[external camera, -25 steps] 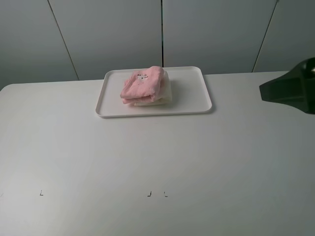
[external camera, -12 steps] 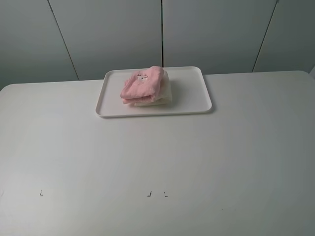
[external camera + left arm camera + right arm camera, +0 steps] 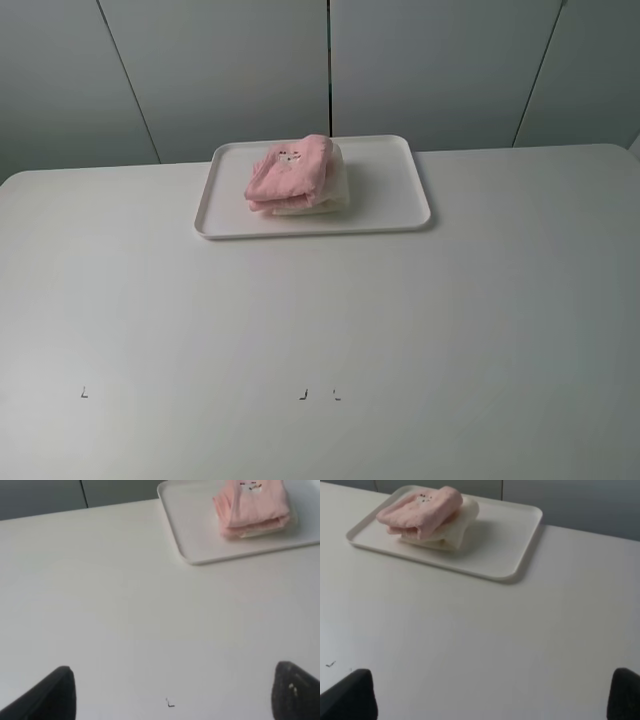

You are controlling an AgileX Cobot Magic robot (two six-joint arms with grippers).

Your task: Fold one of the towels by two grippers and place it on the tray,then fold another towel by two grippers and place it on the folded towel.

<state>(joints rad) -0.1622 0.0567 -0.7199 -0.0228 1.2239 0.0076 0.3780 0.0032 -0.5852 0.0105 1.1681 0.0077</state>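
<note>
A folded pink towel (image 3: 290, 172) lies atop a white towel (image 3: 318, 200) on the tray (image 3: 400, 190). Left gripper (image 3: 172, 692) and right gripper (image 3: 492, 695) hang spread and empty; the task looks complete, so they should stay clear.

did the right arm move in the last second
Yes. It showed at the right edge of the high view, level with the tray, and has since withdrawn rightward out of that view. The pink towel has not shifted.

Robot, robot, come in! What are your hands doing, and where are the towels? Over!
Both end effectors open, empty, off the table. Pink towel stacked on white towel, both folded on tray. Nothing in the way.
</note>
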